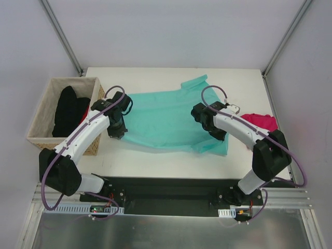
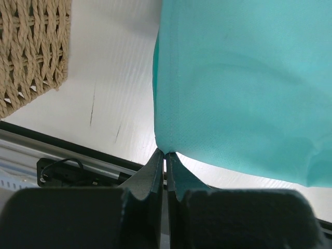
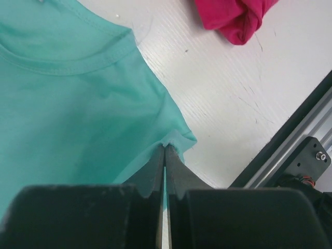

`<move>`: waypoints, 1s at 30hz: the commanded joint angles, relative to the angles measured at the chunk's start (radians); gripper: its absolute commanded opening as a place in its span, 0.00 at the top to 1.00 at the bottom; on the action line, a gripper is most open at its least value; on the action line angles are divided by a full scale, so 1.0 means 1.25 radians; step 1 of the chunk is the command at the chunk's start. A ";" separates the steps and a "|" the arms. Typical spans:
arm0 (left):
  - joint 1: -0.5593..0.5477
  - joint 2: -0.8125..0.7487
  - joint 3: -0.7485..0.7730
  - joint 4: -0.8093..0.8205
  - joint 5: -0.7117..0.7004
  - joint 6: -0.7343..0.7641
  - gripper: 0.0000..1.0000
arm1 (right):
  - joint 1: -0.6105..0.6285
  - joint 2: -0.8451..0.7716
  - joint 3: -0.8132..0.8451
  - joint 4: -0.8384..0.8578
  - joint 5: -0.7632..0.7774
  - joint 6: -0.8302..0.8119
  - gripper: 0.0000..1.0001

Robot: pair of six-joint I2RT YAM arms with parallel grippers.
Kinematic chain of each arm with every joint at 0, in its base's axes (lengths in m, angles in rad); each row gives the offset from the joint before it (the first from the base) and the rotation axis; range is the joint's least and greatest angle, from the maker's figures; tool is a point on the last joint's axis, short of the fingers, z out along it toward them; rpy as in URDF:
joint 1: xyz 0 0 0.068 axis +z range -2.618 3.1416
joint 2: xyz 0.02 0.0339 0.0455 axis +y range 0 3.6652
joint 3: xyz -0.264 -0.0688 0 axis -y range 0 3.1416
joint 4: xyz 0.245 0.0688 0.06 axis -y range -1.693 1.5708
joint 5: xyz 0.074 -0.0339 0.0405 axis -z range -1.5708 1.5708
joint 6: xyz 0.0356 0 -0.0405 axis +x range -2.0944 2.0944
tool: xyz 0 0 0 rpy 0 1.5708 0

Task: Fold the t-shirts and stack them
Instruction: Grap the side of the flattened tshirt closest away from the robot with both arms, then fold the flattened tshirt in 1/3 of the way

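Here, the left gripper [image 2: 165, 154] pinches a corner of the teal t-shirt [image 1: 161, 119]. The right gripper [image 3: 165, 148] clamps another corner, with the pink t-shirt [image 1: 261, 122] bunched nearby.

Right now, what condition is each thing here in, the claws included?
Teal shirt: spread out, unfolded, pinched at two spots along its near edge.
Pink shirt: crumpled in a heap, untouched.
Basket: upright, black clothes inside.
Left claw: shut on a teal shirt corner.
Right claw: shut on the teal shirt's edge.
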 commanded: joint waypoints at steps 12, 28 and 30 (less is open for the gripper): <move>0.046 0.090 0.109 -0.020 -0.048 -0.032 1.00 | -0.107 0.137 0.230 0.092 0.031 -0.292 0.99; 0.087 0.150 0.156 0.001 -0.059 -0.018 1.00 | -0.147 0.198 0.367 0.123 0.032 -0.410 0.99; 0.089 0.154 0.157 0.002 -0.059 -0.019 1.00 | -0.152 0.206 0.379 0.133 0.031 -0.430 0.99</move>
